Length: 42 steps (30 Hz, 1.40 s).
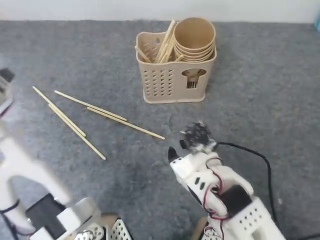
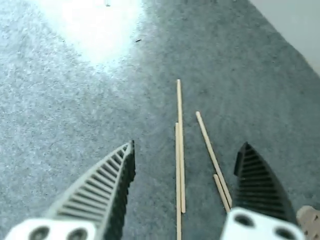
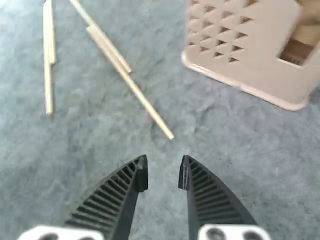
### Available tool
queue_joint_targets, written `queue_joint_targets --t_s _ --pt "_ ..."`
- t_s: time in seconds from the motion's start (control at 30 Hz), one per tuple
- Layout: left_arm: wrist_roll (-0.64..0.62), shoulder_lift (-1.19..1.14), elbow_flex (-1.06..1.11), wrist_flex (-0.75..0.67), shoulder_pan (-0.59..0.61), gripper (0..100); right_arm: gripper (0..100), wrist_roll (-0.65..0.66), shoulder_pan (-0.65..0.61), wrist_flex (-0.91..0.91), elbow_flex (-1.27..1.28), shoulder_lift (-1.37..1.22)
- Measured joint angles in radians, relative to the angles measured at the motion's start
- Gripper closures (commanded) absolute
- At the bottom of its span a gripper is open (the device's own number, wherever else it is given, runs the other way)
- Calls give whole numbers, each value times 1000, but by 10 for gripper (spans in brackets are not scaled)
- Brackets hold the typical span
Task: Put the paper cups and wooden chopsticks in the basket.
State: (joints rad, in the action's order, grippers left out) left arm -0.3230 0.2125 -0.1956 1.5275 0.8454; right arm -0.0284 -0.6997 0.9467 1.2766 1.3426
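A stack of tan paper cups (image 1: 195, 35) stands inside the beige perforated plastic basket (image 1: 172, 82) on the grey carpet (image 1: 270, 100). Several pale wooden chopsticks (image 1: 167, 40) lean in the basket beside the cups. Four loose wooden chopsticks (image 1: 125, 122) lie on the carpet, left of the basket. The left claw (image 2: 188, 145) is spread wide over them, and the sticks lie below the gap between its fingers. The right claw (image 3: 163, 160) is parted narrowly and holds nothing. The tip of the nearest stick lies just ahead of it.
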Motion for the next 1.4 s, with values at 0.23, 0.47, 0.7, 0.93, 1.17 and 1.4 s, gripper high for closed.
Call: queue_joint_targets --t_s 0.23,0.47,0.7,0.93,1.17,1.4 --pt "-6 0 264 -261 186 695 883 21 -54 -17 -259 -402" --pt "-8 0 390 -454 396 695 882 25 -144 -166 -491 -835" --pt "-11 0 512 -695 609 695 881 63 -146 -201 -905 -1379" --pt "23 0 629 -898 692 695 825 118 -146 8 -1510 -1918" --pt "31 0 652 -939 692 695 777 121 -147 348 -2237 -2369" --pt "34 -2 692 -944 677 695 839 172 -166 480 -2808 -2705"
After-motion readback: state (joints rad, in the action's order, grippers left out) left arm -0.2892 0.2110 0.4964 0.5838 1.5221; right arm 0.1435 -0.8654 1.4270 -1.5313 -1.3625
